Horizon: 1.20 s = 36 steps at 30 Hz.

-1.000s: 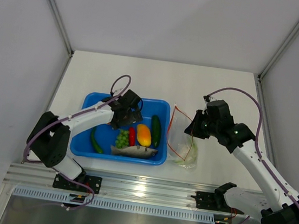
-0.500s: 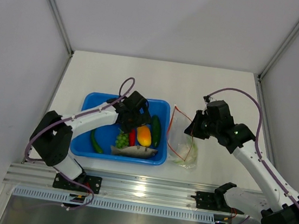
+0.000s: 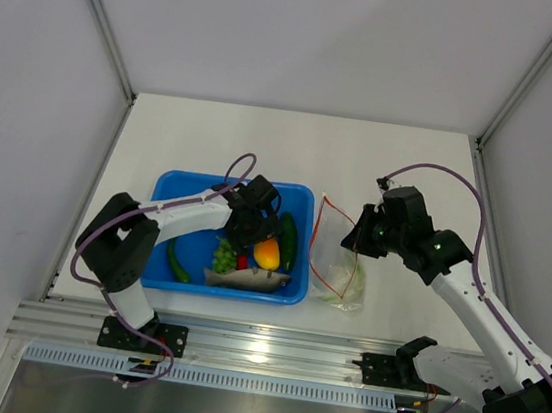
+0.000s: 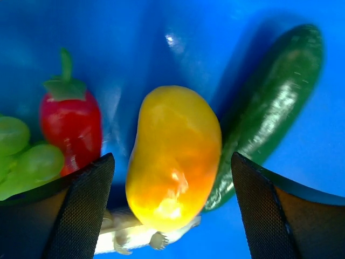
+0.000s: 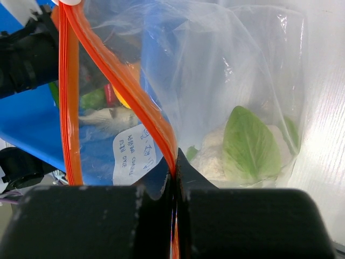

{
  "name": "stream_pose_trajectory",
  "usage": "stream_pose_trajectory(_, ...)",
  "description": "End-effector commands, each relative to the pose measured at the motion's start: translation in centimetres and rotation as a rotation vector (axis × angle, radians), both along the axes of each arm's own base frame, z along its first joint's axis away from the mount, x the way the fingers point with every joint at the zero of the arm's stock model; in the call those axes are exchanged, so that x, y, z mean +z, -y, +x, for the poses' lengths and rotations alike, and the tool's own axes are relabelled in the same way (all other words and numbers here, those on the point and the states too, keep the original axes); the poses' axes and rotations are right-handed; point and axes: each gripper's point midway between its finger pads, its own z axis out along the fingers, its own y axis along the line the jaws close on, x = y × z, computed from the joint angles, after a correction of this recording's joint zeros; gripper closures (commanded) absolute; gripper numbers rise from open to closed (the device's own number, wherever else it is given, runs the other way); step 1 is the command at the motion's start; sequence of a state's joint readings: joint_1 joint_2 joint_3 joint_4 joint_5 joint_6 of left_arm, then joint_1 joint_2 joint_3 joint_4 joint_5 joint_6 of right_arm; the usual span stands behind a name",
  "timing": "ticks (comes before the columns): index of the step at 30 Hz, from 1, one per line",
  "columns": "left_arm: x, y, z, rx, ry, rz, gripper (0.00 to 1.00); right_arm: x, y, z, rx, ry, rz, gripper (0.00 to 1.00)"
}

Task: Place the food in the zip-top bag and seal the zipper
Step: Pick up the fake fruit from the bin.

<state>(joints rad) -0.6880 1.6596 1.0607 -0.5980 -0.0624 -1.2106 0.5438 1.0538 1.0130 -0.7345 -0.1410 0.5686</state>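
Note:
The yellow-orange mango point(image 4: 173, 156) lies in the blue tray point(image 3: 172, 189) between the open fingers of my left gripper point(image 3: 263, 245), which straddles it. The dark green cucumber point(image 4: 275, 102) lies to its right, the red chili point(image 4: 71, 127) and green grapes point(image 4: 24, 156) to its left, and the grey fish point(image 3: 247, 279) along the tray's front. My right gripper point(image 5: 175, 186) is shut on the zipper point(image 5: 126, 86), a red-orange strip, and holds the mouth of the clear zip-top bag point(image 3: 338, 260) open. The white cauliflower point(image 5: 245, 148) with green leaves sits inside the bag.
A long green pepper point(image 3: 178, 261) lies at the tray's left front. The tray stands left of the bag on the white table. Grey walls close in the sides and back. A metal rail point(image 3: 268, 352) runs along the near edge.
My left gripper has moved a short way right and forward, from over the tray's middle to over the mango. The right arm and the bag have stayed still.

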Motion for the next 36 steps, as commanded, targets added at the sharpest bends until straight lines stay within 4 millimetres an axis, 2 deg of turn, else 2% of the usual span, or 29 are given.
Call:
stream_pose_trajectory(1,-0.7,1.0,0.1,0.038,-0.041,-0.023,0.12,0.7,0.0,0.1,-0.005,0.027,0.022,1.00)
stream_pose_trajectory(5,-1.5,1.0,0.1,0.052,-0.055,-0.012,0.20,0.9,0.1,0.1,-0.009,0.030,0.024,1.00)
stream_pose_trajectory(10,-1.2,0.2,0.5,0.071,-0.024,0.021,0.46,0.8,0.0,0.0,-0.006,0.025,0.027,1.00)
stream_pose_trajectory(12,-0.3,-0.2,1.0,0.080,0.017,0.032,0.57,1.0,0.0,0.0,-0.003,0.029,0.032,1.00)
stream_pose_trajectory(17,3.0,-1.5,1.9,0.076,0.125,0.064,0.73,1.3,-0.1,0.0,-0.002,0.032,0.037,1.00)
stream_pose_trajectory(18,4.2,-1.8,1.9,0.076,0.152,0.063,0.80,1.3,-0.1,0.1,-0.003,0.032,0.036,1.00)
stream_pose_trajectory(21,7.5,-2.8,2.4,0.077,0.257,0.083,0.88,1.5,-0.2,0.1,-0.002,0.030,0.043,1.00)
stream_pose_trajectory(26,13.0,-3.5,3.2,0.057,0.445,0.096,0.95,2.3,-0.4,0.2,-0.001,0.034,0.056,1.00)
stream_pose_trajectory(29,16.9,-3.0,3.1,0.005,0.600,0.060,0.99,2.4,-0.6,0.2,0.003,0.014,0.054,1.00)
stream_pose_trajectory(30,17.6,-2.5,2.7,-0.029,0.642,0.049,0.99,2.5,-0.7,0.2,0.003,0.012,0.055,1.00)
stream_pose_trajectory(31,19.7,-1.6,3.1,-0.078,0.735,0.022,1.00,2.4,-0.7,0.1,0.006,0.004,0.054,1.00)
stream_pose_trajectory(32,21.9,-1.5,2.8,-0.090,0.808,-0.017,1.00,2.2,-0.8,0.1,0.008,-0.011,0.050,1.00)
stream_pose_trajectory(33,21.6,-0.8,2.0,-0.148,0.841,-0.033,0.99,2.4,-0.9,0.1,0.011,-0.015,0.055,1.00)
stream_pose_trajectory(34,24.7,0.4,2.3,-0.199,0.981,-0.088,0.99,2.3,-1.0,0.0,0.014,-0.022,0.056,1.00)
stream_pose_trajectory(35,25.9,0.3,1.4,-0.228,1.051,-0.131,0.99,2.3,-1.0,0.0,0.014,-0.026,0.058,1.00)
stream_pose_trajectory(36,27.3,1.7,0.3,-0.308,1.113,-0.207,0.99,2.5,-1.2,0.0,0.016,-0.030,0.065,1.00)
